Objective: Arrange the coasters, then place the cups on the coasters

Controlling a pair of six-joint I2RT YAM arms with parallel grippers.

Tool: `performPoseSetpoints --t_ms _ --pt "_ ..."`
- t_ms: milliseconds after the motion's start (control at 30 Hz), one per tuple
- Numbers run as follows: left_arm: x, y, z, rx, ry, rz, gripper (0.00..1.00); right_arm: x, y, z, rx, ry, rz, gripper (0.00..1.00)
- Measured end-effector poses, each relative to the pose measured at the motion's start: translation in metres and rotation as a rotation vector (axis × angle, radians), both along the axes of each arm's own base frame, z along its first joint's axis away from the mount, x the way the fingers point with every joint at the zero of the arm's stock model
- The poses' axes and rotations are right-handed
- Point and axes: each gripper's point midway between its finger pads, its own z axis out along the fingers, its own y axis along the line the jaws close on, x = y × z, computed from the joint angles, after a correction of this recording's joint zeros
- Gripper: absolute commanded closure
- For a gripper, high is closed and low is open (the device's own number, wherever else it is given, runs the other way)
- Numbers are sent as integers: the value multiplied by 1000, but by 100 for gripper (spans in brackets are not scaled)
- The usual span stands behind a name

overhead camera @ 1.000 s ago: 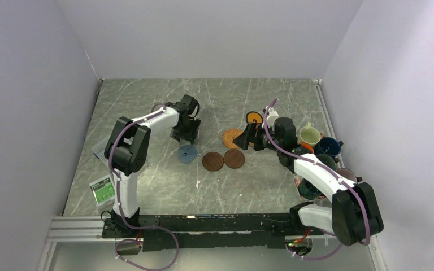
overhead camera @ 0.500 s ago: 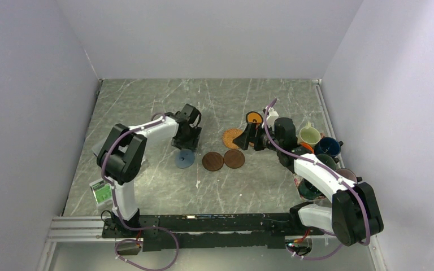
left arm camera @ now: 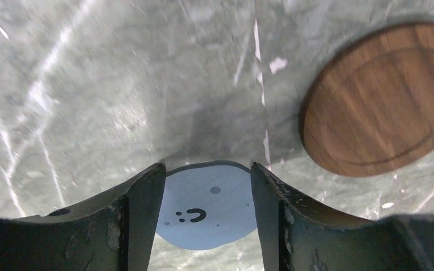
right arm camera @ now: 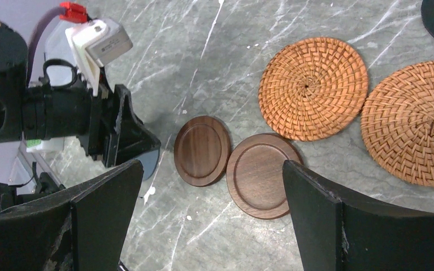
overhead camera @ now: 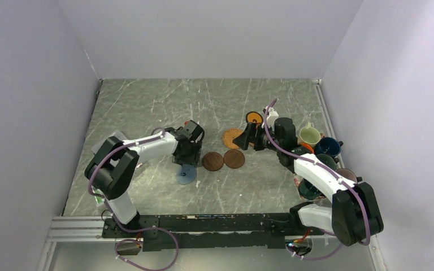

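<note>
Six coasters: two brown; two woven; one blue-grey; one orange with a black rim

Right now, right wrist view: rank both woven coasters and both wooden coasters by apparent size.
1. Right woven coaster, cut by the frame edge.
2. Left woven coaster.
3. Right wooden coaster and left wooden coaster: near alike; the right looks bigger, maybe only nearness.

Top cam: high, behind bases, sees whole table. Left wrist: close, straight down. Right wrist: higher, oblique. All share dark brown coaster, 2 o'clock in left-wrist frame.
</note>
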Motion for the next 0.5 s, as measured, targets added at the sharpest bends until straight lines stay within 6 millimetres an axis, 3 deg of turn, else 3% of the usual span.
performPoseSetpoints --t_ms 333,500 --pt "-47 -18 2 -26 58 17 33 0 0 1 1 -1 0 0" --pt "-63 -9 4 17 120 28 28 0 0 1 1 -1 0 0"
